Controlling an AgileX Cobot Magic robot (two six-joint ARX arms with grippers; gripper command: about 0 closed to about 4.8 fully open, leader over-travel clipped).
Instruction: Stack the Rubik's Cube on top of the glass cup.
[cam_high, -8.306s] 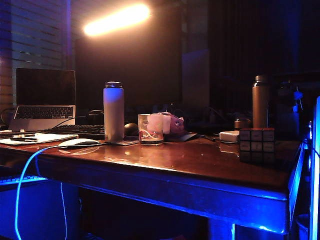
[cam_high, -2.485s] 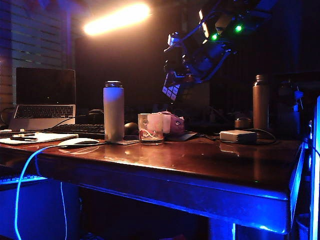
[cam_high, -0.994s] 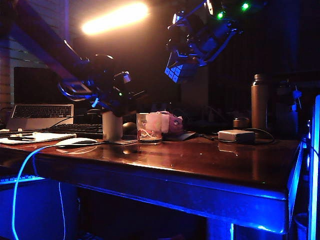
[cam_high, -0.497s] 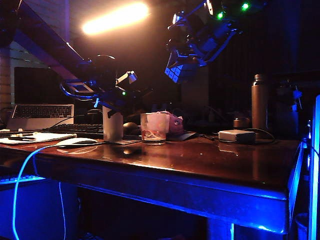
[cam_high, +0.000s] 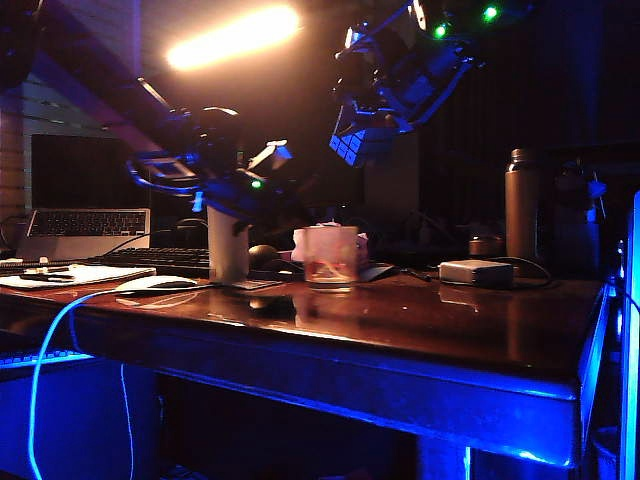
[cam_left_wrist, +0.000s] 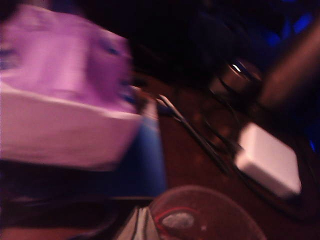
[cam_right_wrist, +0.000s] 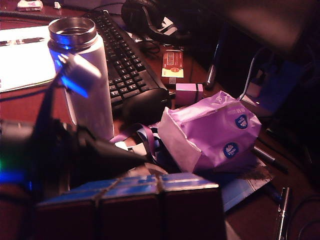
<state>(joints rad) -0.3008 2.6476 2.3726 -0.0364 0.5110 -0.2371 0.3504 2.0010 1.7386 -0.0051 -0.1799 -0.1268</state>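
The Rubik's Cube (cam_high: 350, 147) hangs high above the table, tilted, with my right gripper (cam_high: 358, 130) shut on it. In the right wrist view the Rubik's Cube (cam_right_wrist: 130, 200) fills the near edge and hides the jaws. The glass cup (cam_high: 330, 256) stands upright on the table, below the cube and slightly left of it. My left arm (cam_high: 215, 150) reaches in from the left. In the blurred left wrist view, my left gripper (cam_left_wrist: 142, 226) has its pale fingertips pressed close together at the rim of the glass cup (cam_left_wrist: 210, 215), apparently pinching its wall.
A white bottle (cam_high: 228, 250) stands left of the cup, with a pink-white bag (cam_right_wrist: 210, 130) behind it. A grey box with a cable (cam_high: 470, 272) and a brown bottle (cam_high: 520, 205) stand to the right. A laptop (cam_high: 85, 200), keyboard (cam_right_wrist: 120, 55) and mouse (cam_high: 155, 285) lie at the left.
The cup has slid to the right, away from the white bottle, with my left gripper swinging along with it. The right gripper has lifted the cube off the table.
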